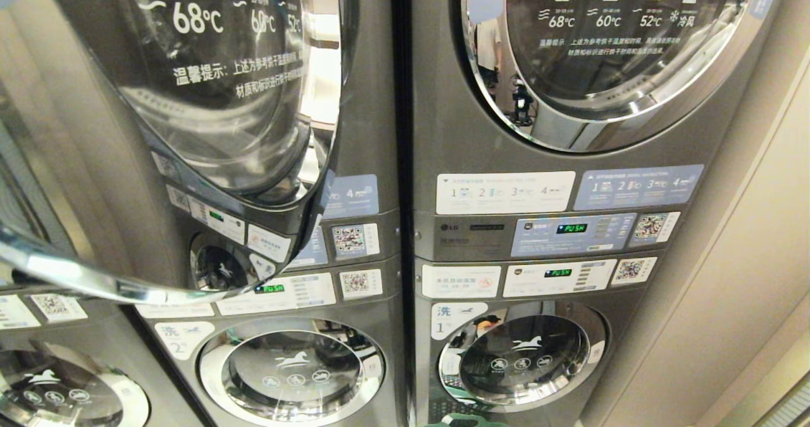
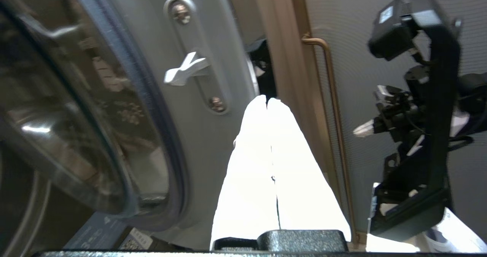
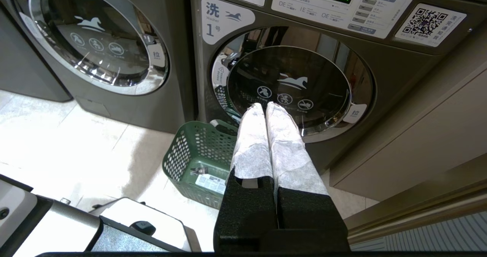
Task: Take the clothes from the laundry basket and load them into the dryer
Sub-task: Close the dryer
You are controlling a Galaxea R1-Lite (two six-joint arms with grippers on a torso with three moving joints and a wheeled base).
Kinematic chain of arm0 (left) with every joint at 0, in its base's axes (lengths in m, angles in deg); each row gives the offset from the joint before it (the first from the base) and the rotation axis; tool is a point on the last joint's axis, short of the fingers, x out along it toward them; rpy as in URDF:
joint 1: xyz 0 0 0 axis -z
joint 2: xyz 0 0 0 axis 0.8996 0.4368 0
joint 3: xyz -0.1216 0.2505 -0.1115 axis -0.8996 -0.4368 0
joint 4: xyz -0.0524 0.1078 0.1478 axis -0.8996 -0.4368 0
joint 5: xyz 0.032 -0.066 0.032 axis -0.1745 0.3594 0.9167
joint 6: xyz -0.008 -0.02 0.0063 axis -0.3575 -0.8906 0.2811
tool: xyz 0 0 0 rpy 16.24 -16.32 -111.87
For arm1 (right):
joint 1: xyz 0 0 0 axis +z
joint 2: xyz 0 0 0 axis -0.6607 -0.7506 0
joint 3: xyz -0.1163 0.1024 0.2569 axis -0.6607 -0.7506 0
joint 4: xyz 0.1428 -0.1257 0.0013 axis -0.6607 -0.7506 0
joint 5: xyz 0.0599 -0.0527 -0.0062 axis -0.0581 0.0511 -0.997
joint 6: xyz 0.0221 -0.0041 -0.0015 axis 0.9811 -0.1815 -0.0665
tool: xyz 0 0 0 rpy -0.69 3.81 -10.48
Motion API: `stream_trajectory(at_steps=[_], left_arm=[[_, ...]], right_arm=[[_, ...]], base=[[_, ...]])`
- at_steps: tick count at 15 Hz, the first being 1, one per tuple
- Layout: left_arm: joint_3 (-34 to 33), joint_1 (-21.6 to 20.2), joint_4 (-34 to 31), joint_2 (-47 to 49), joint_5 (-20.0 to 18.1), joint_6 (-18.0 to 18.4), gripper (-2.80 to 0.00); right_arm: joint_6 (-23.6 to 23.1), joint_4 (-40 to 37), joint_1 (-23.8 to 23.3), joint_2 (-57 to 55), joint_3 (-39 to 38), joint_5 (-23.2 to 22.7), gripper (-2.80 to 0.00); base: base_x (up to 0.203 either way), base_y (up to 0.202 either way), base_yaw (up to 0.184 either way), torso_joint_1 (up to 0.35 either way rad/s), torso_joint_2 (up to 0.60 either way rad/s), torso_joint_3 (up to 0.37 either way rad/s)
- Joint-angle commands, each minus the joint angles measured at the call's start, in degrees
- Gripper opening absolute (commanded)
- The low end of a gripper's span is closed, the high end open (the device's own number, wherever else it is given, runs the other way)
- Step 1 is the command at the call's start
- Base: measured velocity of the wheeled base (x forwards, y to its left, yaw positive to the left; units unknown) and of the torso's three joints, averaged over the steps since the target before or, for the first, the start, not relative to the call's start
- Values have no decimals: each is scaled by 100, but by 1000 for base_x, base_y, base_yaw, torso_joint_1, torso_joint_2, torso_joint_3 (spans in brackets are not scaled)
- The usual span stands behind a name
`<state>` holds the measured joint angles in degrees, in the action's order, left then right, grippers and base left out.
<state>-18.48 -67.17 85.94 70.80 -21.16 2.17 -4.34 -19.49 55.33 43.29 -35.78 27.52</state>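
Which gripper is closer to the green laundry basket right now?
Right. The right gripper, shut and empty, hangs just above the green laundry basket on the floor by washer 1. The left gripper, shut and empty, is up by the open dryer door.

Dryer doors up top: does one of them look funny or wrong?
Yes. The upper-left dryer door hangs swung wide open, while the upper-right dryer door is shut. The left gripper, fingers together and empty, sits near the open door's inner latch. That suits loading, so nothing looks broken or spilled.
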Motion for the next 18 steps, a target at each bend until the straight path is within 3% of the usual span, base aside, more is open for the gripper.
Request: stream_trajectory(at_steps=[1, 5, 12, 18], left_arm=[[10, 180, -23, -43, -96, -6, -280], [10, 535, -34, 85, -475, -6, -280], [-8, 535, 279, 595, -244, 239, -280], [-87, 440, 240, 423, -157, 257, -280]], right_arm=[[-8, 0, 0, -38, 2, -6, -280], [1, 0, 0, -47, 2, -6, -280], [-2, -9, 0, -98, 3, -6, -280], [31, -7, 2, -497, 2, -6, -280]], base=[[0, 0, 0, 0, 0, 0], [0, 0, 0, 0, 0, 0], [0, 0, 0, 0, 0, 0], [0, 0, 0, 0, 0, 0]])
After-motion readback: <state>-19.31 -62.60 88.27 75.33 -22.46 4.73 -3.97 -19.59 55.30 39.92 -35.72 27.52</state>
